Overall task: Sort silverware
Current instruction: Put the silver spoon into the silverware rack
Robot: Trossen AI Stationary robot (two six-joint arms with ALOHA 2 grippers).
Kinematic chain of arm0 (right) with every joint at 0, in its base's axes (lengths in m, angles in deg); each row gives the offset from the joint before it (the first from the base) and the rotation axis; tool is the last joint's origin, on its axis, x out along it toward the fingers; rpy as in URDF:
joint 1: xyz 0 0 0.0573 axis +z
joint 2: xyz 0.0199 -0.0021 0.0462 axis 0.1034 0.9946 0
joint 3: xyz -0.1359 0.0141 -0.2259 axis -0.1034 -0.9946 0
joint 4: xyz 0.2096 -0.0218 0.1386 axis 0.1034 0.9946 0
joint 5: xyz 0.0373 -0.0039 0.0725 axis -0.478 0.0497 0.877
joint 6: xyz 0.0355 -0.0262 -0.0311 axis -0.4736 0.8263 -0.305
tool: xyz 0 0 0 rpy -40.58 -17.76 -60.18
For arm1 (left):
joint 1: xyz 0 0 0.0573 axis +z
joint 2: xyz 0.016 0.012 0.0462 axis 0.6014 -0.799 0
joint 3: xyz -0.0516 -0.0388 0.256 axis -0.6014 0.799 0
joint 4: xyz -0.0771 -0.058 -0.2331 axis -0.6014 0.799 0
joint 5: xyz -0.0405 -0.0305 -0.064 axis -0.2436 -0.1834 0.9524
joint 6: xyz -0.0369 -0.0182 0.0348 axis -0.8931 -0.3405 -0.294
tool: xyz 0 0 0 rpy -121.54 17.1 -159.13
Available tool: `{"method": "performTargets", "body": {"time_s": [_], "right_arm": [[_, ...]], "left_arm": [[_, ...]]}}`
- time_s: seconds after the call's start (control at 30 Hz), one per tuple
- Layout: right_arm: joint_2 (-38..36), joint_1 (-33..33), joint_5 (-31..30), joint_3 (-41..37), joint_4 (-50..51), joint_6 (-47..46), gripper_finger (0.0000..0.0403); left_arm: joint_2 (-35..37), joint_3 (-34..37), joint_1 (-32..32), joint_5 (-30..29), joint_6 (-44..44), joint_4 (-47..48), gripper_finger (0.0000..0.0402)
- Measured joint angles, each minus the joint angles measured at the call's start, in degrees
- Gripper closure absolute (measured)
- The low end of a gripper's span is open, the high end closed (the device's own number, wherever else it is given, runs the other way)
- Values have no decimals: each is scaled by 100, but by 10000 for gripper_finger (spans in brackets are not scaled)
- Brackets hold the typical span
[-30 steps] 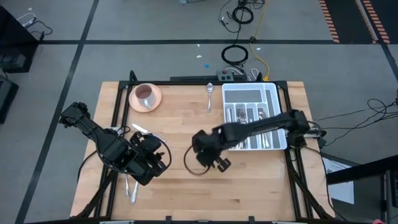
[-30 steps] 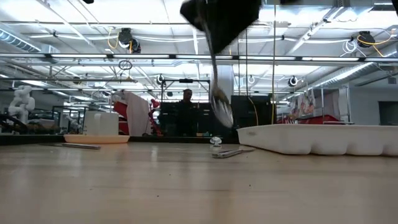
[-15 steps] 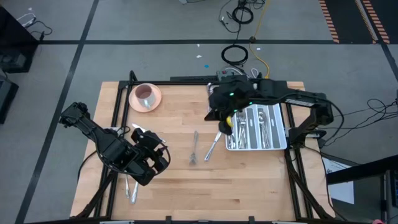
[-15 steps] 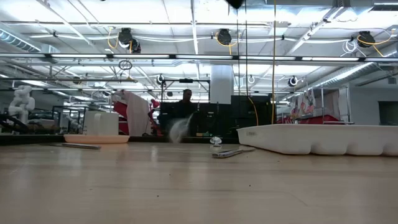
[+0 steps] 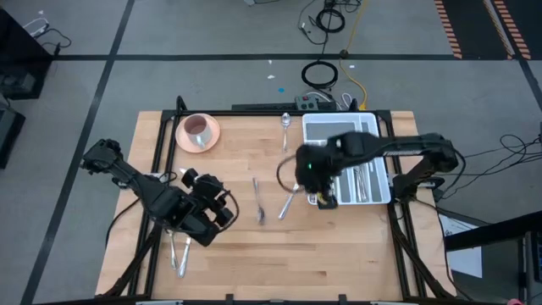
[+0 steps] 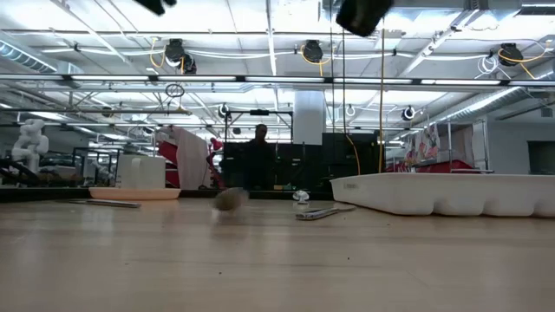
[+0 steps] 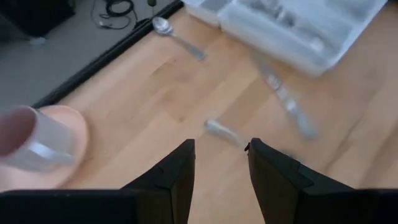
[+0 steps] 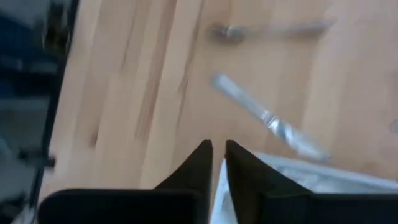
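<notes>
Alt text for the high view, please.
Seen from above, the right gripper hangs at the white tray's near-left corner while two utensils lie loose mid-table. The left gripper moves at the near left; a pink saucer sits far left.
</notes>
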Motion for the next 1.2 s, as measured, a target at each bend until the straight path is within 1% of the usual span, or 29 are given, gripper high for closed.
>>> {"method": "performTargets", "body": {"time_s": [0.07,0.1,0.23,0.3,0.37,0.43,0.5,0.57,0.67,0.73,0.8,0.9,1.0,1.1,1.2], "right_arm": [[-33,193,3,-345,93,48,346],[-58,292,12,-502,159,88,332],[-72,542,17,-779,584,38,280],[-81,617,-6,-795,736,19,260],[-81,669,-25,-802,588,49,246],[-81,677,-44,-802,117,18,237],[-62,612,-185,-802,-585,-281,235],[-27,527,-638,-801,-1361,-829,237],[-28,413,-1508,-1033,-2260,-1701,243],[-27,377,-1944,-1198,-2503,-2101,246],[-27,346,-1981,-1450,-2841,-2504,246],[-27,331,-1978,-2053,-3882,-3463,246],[82,333,-1915,-2619,-4878,-4539,246],[350,419,-1769,-2928,-5375,-5516,247],[802,656,-1700,-2923,-5877,-6311,247]], "left_arm": [[0,203,148,157,742,-57,249],[-23,332,246,229,1290,-159,249],[-279,688,816,315,4051,-696,249],[-453,813,1159,170,5289,-1189,249],[-669,900,1476,109,6016,-1566,249],[-867,905,1749,202,6196,-1741,249],[-963,905,1936,283,5960,-1602,249],[-947,906,1990,310,5444,-1398,249],[-667,905,1823,484,4621,-757,249],[-334,902,1597,727,3807,-220,249],[17,901,1339,1152,2770,293,249],[601,901,895,1673,1371,810,249],[1156,901,418,1785,354,924,249],[1583,901,101,1661,-31,917,249],[1862,901,-36,1564,21,926,249]]}}
